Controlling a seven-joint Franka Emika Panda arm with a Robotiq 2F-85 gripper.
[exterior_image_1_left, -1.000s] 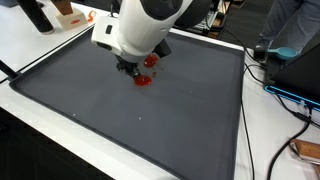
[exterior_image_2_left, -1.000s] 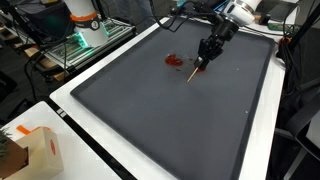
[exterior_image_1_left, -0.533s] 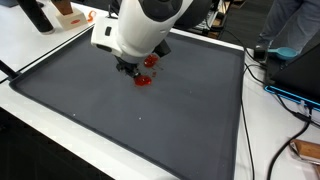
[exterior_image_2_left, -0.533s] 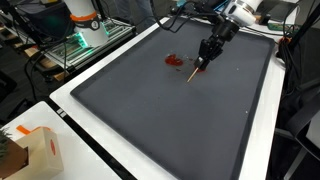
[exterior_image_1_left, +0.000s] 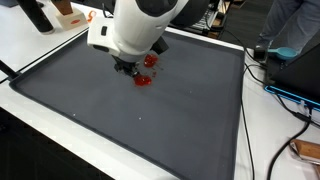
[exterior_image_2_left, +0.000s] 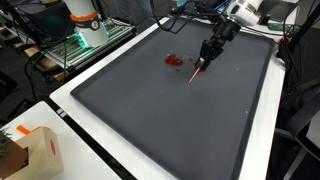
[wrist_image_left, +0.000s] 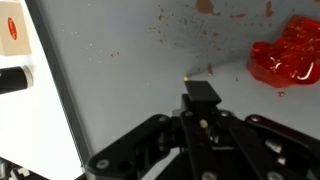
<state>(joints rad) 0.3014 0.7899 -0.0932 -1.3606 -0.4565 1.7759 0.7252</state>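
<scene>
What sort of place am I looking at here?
Probably a research lab or workshop: a gripper holding a thin stick over a big dark mat, loose cables, and green-lit electronics nearby.

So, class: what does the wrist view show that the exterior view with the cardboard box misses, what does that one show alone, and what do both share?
Wrist view only: fine red specks scattered on the grey mat. Exterior view only: the white arm and the full length of the thin stick held in the jaws. Both: the red lump lying on the mat close to the jaws.
</scene>
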